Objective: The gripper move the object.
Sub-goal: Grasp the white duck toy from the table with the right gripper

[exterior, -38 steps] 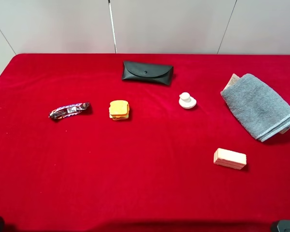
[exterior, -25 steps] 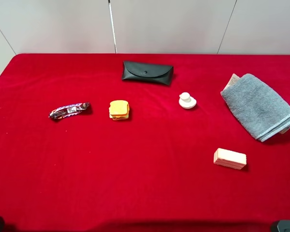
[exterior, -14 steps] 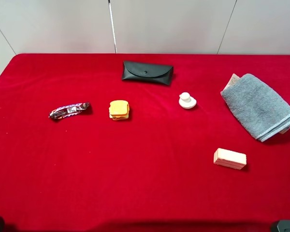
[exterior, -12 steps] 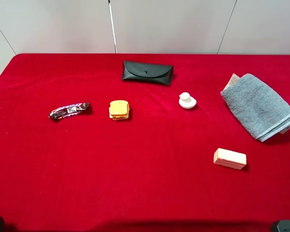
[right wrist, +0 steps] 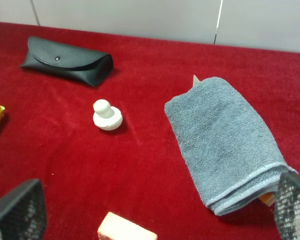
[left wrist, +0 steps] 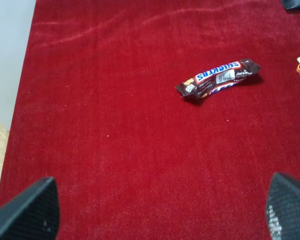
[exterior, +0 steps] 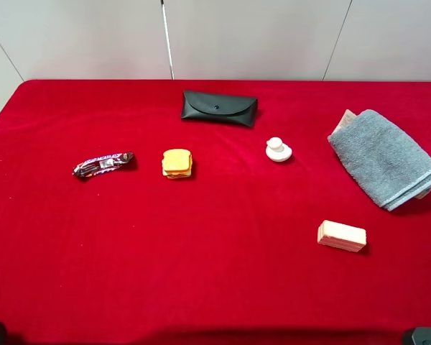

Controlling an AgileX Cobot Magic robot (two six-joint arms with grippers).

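Observation:
The object, a small white knob (exterior: 278, 149) with a round flat base, stands upright on the red cloth right of centre, apart from everything else. It also shows in the right wrist view (right wrist: 107, 115), well ahead of my right gripper (right wrist: 156, 209). That gripper is open and empty, with only its black fingertips (right wrist: 17, 212) showing at the frame's corners. My left gripper (left wrist: 157, 210) is open and empty over the left part of the cloth, far from the knob. In the exterior high view only dark bits of the arms show at the bottom corners.
A black glasses case (exterior: 219, 108) lies at the back. A folded grey towel (exterior: 384, 158) lies at the right. An orange-yellow sandwich toy (exterior: 177, 163) and a Snickers bar (exterior: 103, 164) lie at the left. A pinkish-beige block (exterior: 341, 236) lies at the front right.

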